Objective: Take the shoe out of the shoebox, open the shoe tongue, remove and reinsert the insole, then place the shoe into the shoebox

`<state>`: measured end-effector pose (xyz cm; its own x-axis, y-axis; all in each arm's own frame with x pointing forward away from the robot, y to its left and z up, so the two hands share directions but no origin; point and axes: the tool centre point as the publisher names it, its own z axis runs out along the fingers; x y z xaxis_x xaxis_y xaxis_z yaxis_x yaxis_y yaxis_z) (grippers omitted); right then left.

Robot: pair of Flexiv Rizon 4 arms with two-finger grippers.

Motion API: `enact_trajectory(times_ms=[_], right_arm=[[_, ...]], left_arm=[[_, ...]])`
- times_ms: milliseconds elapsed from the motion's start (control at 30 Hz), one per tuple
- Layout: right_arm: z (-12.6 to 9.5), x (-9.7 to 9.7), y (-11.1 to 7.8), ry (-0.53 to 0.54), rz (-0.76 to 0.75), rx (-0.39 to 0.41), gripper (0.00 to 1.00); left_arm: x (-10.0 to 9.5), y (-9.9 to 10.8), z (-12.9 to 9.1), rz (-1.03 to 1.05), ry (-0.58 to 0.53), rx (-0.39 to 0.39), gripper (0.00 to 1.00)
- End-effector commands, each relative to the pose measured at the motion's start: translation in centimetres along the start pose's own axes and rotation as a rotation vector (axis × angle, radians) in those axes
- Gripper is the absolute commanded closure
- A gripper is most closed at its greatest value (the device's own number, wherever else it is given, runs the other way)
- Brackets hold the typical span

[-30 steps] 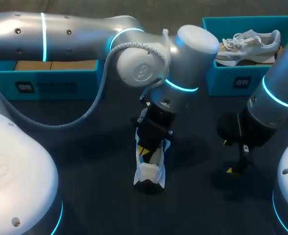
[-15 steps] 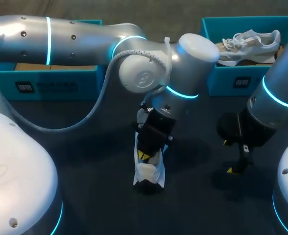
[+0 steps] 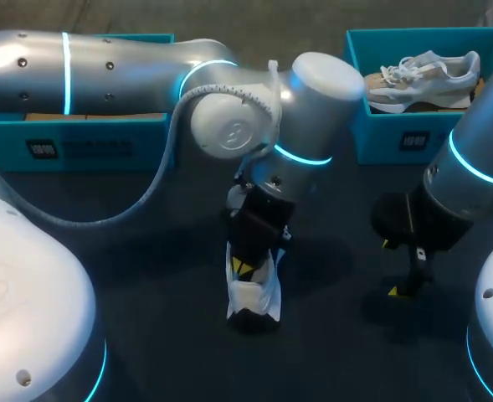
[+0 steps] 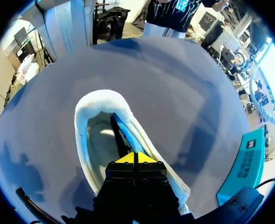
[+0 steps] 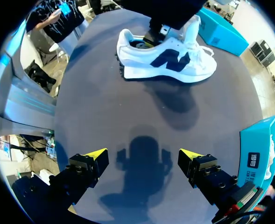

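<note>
shoe [image 3: 253, 295]: white trainer, upright on its sole mid-bench [image 3: 146, 276], well apart from the two teal boxes along the far edge.
left gripper [image 4: 135, 157]: yellow tips pressed together just above the shoe's opening, at the lace end. A dark strip with blue lining runs from the tips down into the shoe (tongue or insole edge, can't tell). Whether it is actually pinched isn't clear.
right gripper [image 5: 143, 154]: spread wide, holding nothing, hovering over bare bench to the right of the shoe and apart from it.
insole [image 4: 96, 140]: pale, lying inside the shoe, looks seated.
left shoebox [image 3: 87, 142]: far-left of the bench.
right shoebox [image 3: 380, 134]: far-right corner, with a second shoe [image 3: 422, 75] lying in it.
handling: judged light. The upper and tongue are soft and will fold under a pinch, while the sole is stiffer. Nothing braces the shoe, so a one-sided pull will likely tip or drag it. The insole is probably thin, floppy foam held in by friction.
where to hold: take the insole by its heel-end edge and peel it up and back. Take the shoe body at the heel collar or side wall, one finger inside and one outside.
risk: the loose laces could snag a finger, and the insole may buckle when pushed back in.
</note>
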<state>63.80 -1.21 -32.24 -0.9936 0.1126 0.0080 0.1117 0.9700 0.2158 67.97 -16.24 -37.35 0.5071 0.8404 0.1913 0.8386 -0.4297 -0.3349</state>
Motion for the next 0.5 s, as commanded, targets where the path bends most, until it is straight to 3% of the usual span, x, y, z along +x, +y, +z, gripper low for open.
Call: enact_trajectory(times_ms=[33, 400, 500], right_arm=[[0.0, 0.2, -0.1, -0.003, 0.000, -0.001, 0.00], [0.0, 0.2, -0.1, -0.003, 0.000, -0.001, 0.00], [0.0, 0.2, -0.1, -0.003, 0.000, -0.001, 0.00]], left_arm=[[-0.6, -0.2, 1.1, -0.001, 0.003, 0.006, 1.00], [-2.1, -0.3, 3.8, -0.046, -0.044, -0.030, 1.00], [-1.9, -0.3, 3.5, -0.059, -0.068, -0.036, 1.00]])
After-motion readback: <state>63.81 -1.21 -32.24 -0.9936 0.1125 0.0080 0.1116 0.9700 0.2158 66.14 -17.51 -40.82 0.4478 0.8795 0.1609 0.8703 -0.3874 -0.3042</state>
